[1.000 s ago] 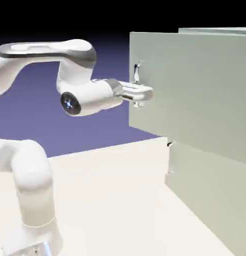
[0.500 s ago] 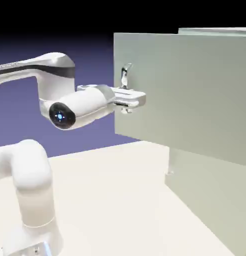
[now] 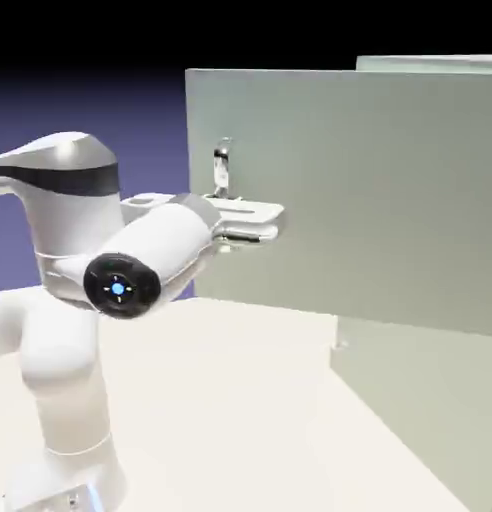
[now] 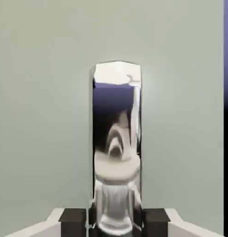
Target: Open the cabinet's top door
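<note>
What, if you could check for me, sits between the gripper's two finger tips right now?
The top door's silver handle stands between the fingertips of the gripper, filling the gap; the hand view shows it plainly.

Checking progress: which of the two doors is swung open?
The top door, the one with the handle the gripper clamps. It juts out from the cabinet; the lower door sits flush.

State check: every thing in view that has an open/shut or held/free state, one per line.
top door: open, swung well out from the cabinet front.
handle: upright silver bar, gripped between the fingers.
hand: shut on the handle, at the door's free edge.
lower door: shut, flush with the cabinet body.
</note>
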Available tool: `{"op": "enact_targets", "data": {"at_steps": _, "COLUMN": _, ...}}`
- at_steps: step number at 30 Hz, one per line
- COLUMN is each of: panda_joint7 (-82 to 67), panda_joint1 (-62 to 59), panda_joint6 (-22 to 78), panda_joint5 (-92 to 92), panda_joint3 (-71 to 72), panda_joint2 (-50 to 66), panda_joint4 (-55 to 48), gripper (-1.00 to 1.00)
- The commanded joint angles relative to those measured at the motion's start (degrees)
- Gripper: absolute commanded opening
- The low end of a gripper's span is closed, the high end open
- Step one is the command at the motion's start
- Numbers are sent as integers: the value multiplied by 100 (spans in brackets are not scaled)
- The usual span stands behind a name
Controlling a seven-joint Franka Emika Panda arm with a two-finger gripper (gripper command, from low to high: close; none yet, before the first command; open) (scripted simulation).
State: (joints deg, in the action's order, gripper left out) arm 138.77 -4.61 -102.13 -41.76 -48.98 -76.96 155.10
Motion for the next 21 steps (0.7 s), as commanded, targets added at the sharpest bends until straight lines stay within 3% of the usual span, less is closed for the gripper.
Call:
{"op": "enact_targets", "data": {"at_steps": 1, "panda_joint7": 2, "panda_joint1": 119, "panda_joint6": 250, "panda_joint5": 156, "panda_joint3": -203, "panda_joint2": 71, "panda_joint4": -207, "gripper": -100}}
{"op": "enact_targets", "data": {"at_steps": 21, "panda_joint7": 449, "panda_joint1": 3319, "panda_joint6": 3751, "panda_joint5": 1593, "panda_joint3": -2529, "panda_joint2": 453, "panda_joint4": -4361, "gripper": -100}}
